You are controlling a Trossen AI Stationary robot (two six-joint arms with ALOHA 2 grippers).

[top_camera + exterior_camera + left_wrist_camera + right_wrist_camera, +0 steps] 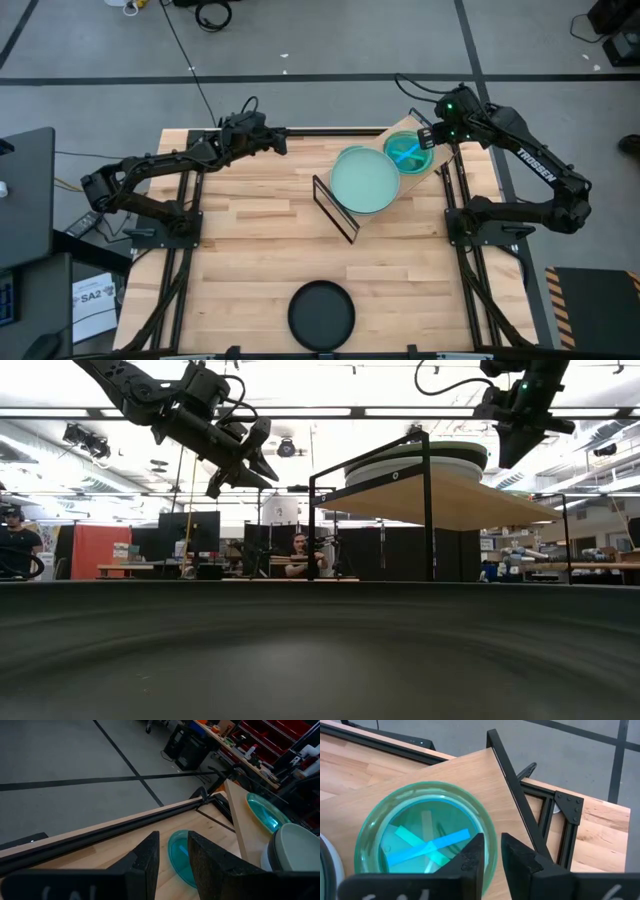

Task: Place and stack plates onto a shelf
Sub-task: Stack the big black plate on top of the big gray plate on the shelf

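Note:
The shelf (pixel 400 128), a light board on a black wire frame, stands askew at the table's far right. On it lies a stack of pale mint plates (pixel 365 180) and, beside it, a small see-through teal plate (pixel 425 835). My right gripper (pixel 493 855) hangs open just above that teal plate's rim, a narrow gap between its fingers. My left gripper (pixel 173 860) hovers open near the table's far edge, left of the shelf, holding nothing. A black plate (pixel 321 313) lies flat by the table's near edge. In the left wrist view a teal round shape (pixel 180 857) shows beyond the fingers.
The shelf's black wire frame (pixel 520 795) rises right beside my right gripper. Bare tabletop (pixel 260 240) stretches between the shelf and the black plate. A black rail (pixel 100 837) runs along the table's far edge. People sit in the room beyond (pixel 300 555).

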